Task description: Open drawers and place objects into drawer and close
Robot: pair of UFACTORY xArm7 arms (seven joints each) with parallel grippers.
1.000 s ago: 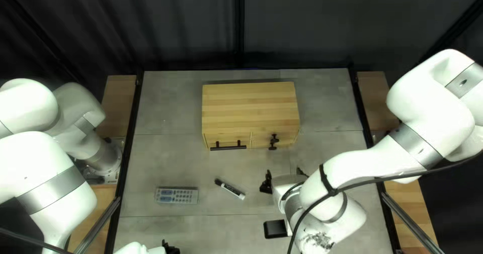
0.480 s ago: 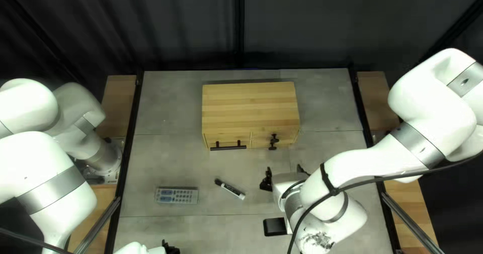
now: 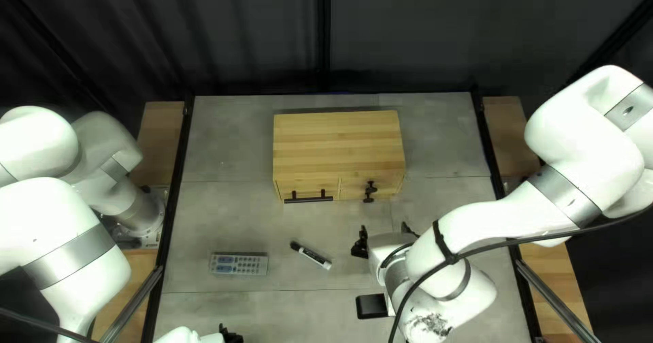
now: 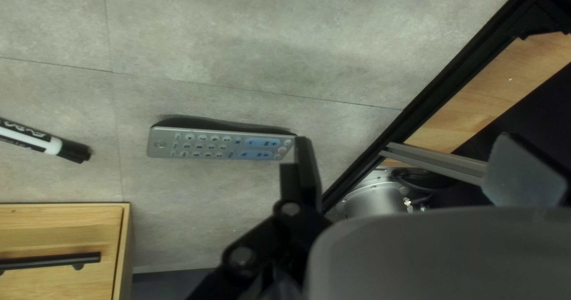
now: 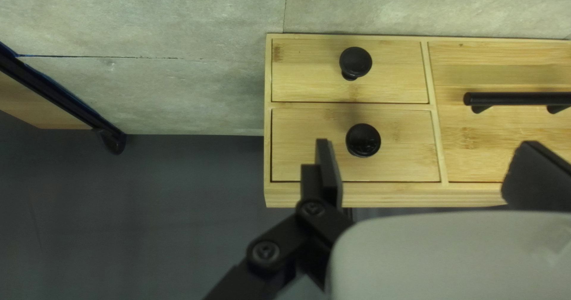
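A dark curtain point(image 3: 408, 30) hangs behind the grey worktop point(image 3: 231, 220), and near its far edge stands the wooden cabinet point(image 3: 339, 146), every drawer closed. The marker point(image 3: 313, 255) lies in front of the cabinet; the remote point(image 3: 238, 264) lies in front too, off toward the left arm's side.

The right end effector point(image 5: 425, 157) is released, fingers spread, facing the cabinet's front without touching it. The left end effector point(image 4: 404, 151) is also released and empty, farther out in front of the cabinet than the remote.

Opening a drawer looks like the step in hand, probably with the right arm. For the upper knob point(image 5: 363, 139), centre the spread fingers on it before moving in; at present it sits close to one finger's line, so a straight advance could jab it. Close behind the knob's round head, then draw straight out from the cabinet, since a sideways pull may jam the drawer or drag the whole box. The lower knob point(image 5: 355, 62) is near, so keep the fingers clear of it. The long handle point(image 5: 517, 98) offers an easier grip, and its taller drawer would likely suit the remote better.
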